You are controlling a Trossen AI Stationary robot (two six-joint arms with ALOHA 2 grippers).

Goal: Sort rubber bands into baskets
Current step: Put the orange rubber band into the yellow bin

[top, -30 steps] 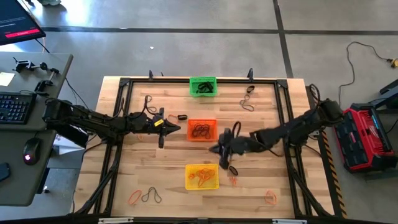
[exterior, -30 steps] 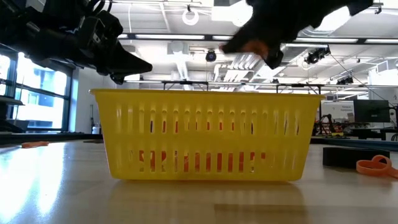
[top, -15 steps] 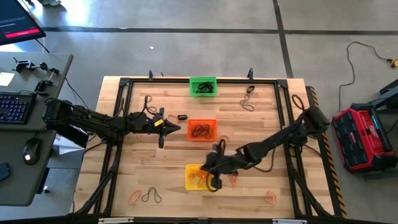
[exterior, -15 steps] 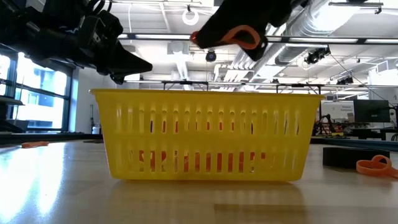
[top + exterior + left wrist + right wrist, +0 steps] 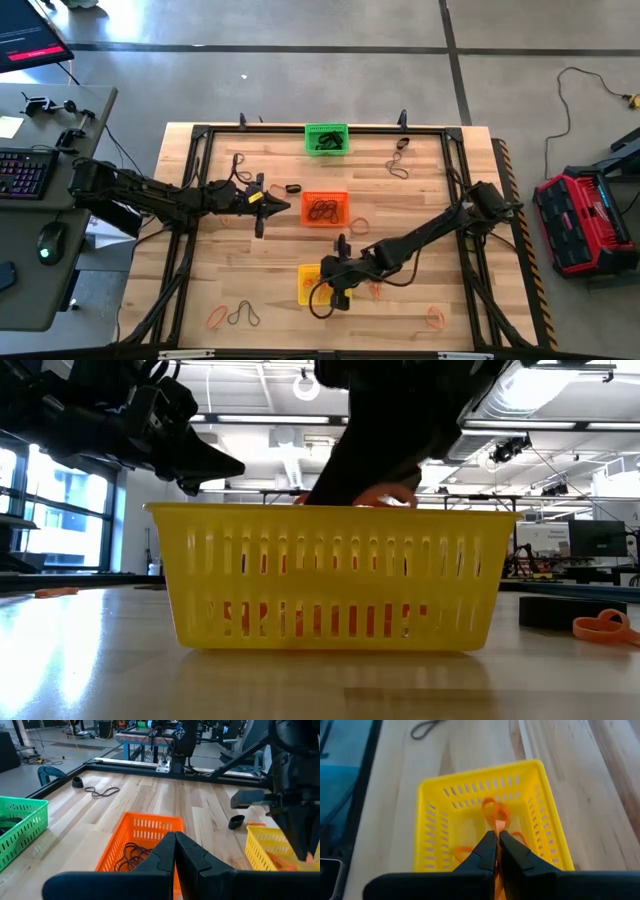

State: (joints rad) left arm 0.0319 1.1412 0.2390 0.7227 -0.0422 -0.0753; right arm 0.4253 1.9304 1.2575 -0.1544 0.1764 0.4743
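My right gripper is over the yellow basket, at its rim in the low view, shut on a thin orange rubber band. More orange bands lie inside the basket. The orange basket holds dark bands, and the green basket stands at the far edge. My left gripper is shut and empty, above the table left of the orange basket; it also shows in the left wrist view. My right gripper pinches the orange band between its two shut fingers; orange shows in the slit between them. The band's free loop sticks out past the fingertips over the inside of the yellow basket. The fingers slant down from the table's right.
Loose bands lie on the table: orange ones near the front edge, a dark one beside, dark ones farther back, a thick black one by the orange basket. A black frame borders the table.
My right gripper has gone toward the table's near left, from beside the orange basket to over the yellow basket, and down to its rim, staying shut on the orange band.
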